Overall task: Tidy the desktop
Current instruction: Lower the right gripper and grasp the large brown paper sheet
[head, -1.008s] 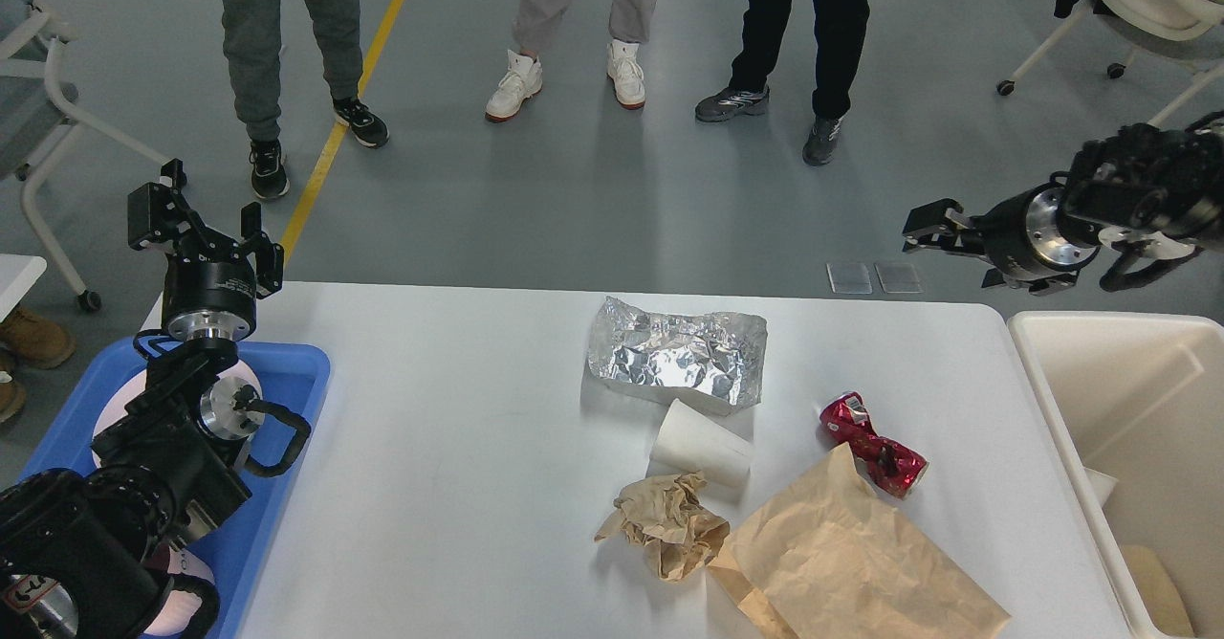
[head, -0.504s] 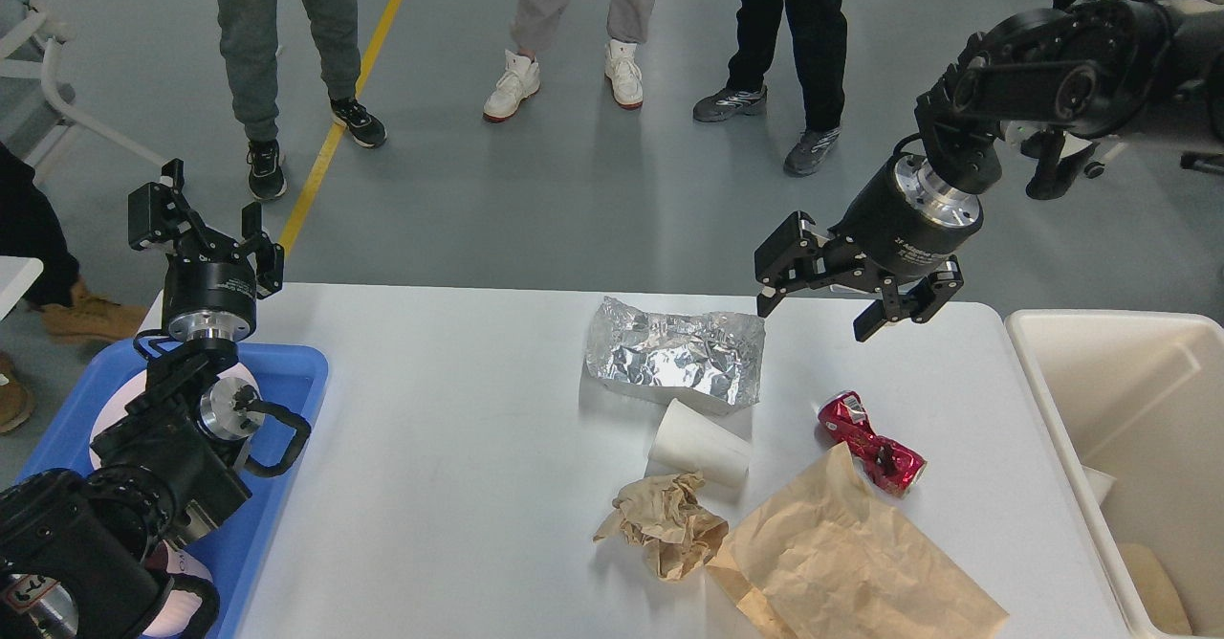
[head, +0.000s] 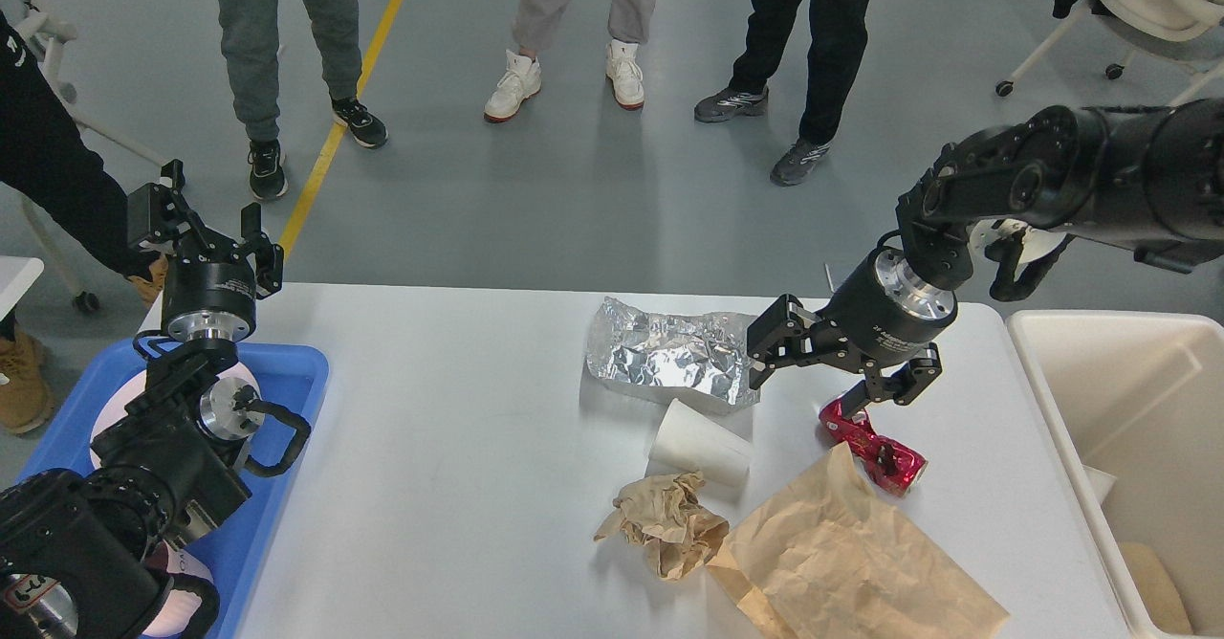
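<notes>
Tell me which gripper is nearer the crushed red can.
Right. The right gripper hangs open well above the desk, near the red can; the left gripper is far off, above the blue tray.

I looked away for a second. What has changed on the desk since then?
The right gripper swung in from beyond the bin, jaws open, and moved across toward the crushed red can, gripping nothing. The left gripper and the litter on the desktop stayed put.

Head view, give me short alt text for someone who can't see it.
The right gripper, fingers spread open, hangs well above the white desktop between a foil-wrapped box and a crushed red can. A white paper cup, crumpled brown paper and a brown paper bag lie nearby; the left gripper is raised over a blue tray.
</notes>
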Available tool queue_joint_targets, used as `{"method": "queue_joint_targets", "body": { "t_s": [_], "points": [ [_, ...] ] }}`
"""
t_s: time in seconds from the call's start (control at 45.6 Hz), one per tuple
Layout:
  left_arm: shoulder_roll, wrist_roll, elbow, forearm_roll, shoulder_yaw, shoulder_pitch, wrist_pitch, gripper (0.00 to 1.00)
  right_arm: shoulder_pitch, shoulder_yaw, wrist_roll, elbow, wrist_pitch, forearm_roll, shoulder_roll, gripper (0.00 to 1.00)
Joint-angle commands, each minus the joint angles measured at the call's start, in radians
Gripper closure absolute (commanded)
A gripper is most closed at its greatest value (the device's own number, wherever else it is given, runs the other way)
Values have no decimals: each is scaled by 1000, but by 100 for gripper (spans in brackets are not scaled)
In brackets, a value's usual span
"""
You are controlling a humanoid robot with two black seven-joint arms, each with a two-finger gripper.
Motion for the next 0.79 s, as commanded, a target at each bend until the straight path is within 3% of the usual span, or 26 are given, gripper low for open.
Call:
{"method": "queue_joint_targets", "body": {
  "t_s": [0.0, 0.132, 0.263, 0.767],
  "points": [
    [0, 0, 0, 0, 0, 0, 0, 4, -82, -9, -4, 0, -60, 99, 1, 21],
    [0, 0, 0, 0, 0, 0, 0, 4, -115, -62, -15, 3, -61, 192, 8, 36],
    [0, 0, 0, 0, 0, 0, 0, 4, -127, -81, -21, 5, -64, 217, 20, 37],
    [0, 0, 0, 0, 0, 0, 0, 4, -261, -62, -30, -87, -110, 126, 54, 15]
  ]
}}
